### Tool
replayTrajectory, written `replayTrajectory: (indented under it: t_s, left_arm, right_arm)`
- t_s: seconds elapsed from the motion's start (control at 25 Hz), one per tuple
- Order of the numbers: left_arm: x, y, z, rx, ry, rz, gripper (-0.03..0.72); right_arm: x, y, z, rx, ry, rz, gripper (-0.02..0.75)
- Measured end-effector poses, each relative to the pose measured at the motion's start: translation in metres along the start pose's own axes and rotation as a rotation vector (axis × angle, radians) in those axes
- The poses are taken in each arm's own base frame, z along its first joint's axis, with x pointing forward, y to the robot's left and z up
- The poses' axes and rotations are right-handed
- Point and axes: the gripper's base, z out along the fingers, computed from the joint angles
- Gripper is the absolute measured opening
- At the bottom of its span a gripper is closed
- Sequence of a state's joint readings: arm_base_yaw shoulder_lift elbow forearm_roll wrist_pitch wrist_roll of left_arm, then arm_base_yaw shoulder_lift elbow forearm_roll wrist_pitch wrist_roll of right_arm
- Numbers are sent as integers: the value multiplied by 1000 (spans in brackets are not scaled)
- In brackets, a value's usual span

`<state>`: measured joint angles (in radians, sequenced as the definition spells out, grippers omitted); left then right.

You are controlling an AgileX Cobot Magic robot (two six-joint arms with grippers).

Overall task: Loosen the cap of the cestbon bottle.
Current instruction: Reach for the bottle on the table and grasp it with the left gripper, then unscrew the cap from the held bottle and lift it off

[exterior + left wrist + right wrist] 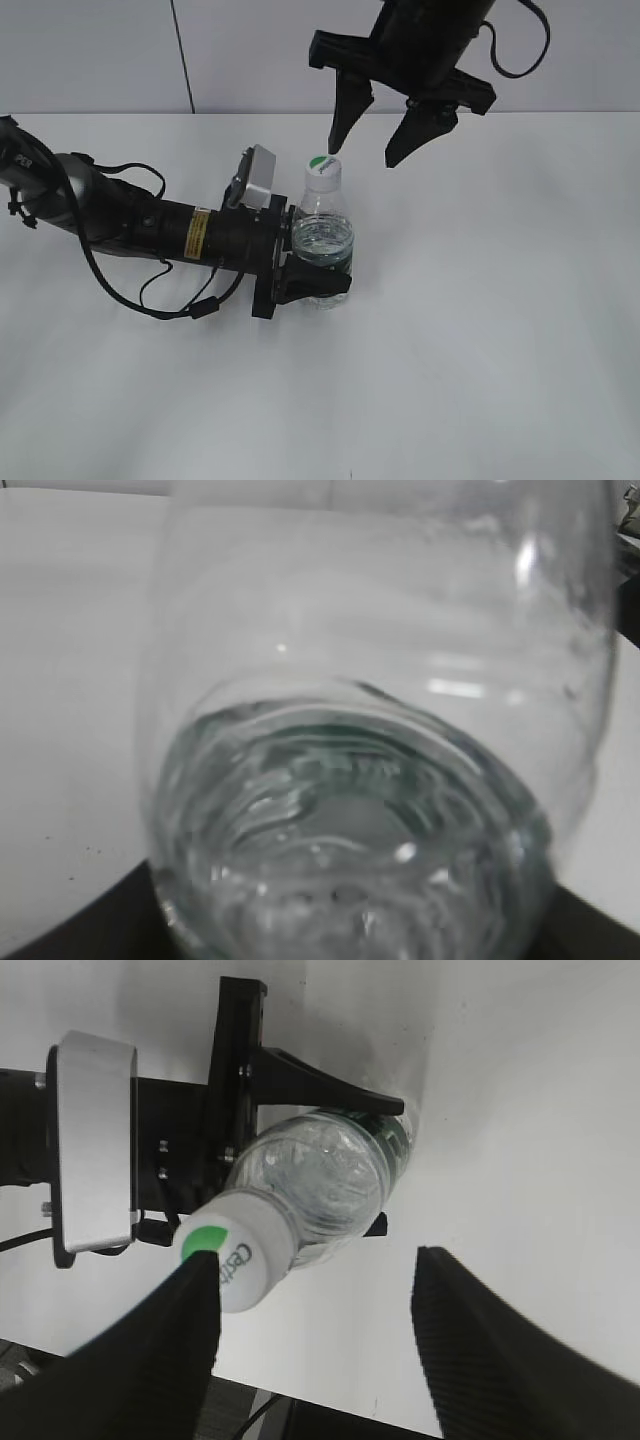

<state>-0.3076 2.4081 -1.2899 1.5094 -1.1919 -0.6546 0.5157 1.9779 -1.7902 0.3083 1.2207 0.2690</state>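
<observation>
The cestbon bottle (322,240) stands upright on the white table, clear plastic with water inside. Its white cap (322,168) with a green mark is on top. My left gripper (312,283) lies low on the table and is shut on the bottle's lower body. In the left wrist view the bottle (370,740) fills the frame. My right gripper (366,156) hangs open above and right of the cap, its left fingertip just over the cap's edge. The right wrist view shows the cap (232,1252) beside my left finger, the open right gripper (315,1285) offset from the bottle (320,1180).
The white table (480,330) spreads wide on all sides. My left arm and its cables (150,230) lie along the table at the left. A grey wall panel stands behind.
</observation>
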Motion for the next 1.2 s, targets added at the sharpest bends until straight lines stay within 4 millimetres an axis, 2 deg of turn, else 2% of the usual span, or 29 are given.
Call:
replayTrajectory:
  t_s: [0.56, 0.92, 1.2]
  left_arm:
    - [-1, 0, 0, -4, 10, 6, 416]
    - [-1, 0, 0, -5, 11, 6, 415]
    - [-1, 1, 0, -5, 12, 6, 414]
  right_arm:
    - [1, 12, 0, -65, 0, 29, 461]
    - [6, 20, 6, 18, -30, -19, 461]
    - [5, 25, 7, 20, -61, -22, 461]
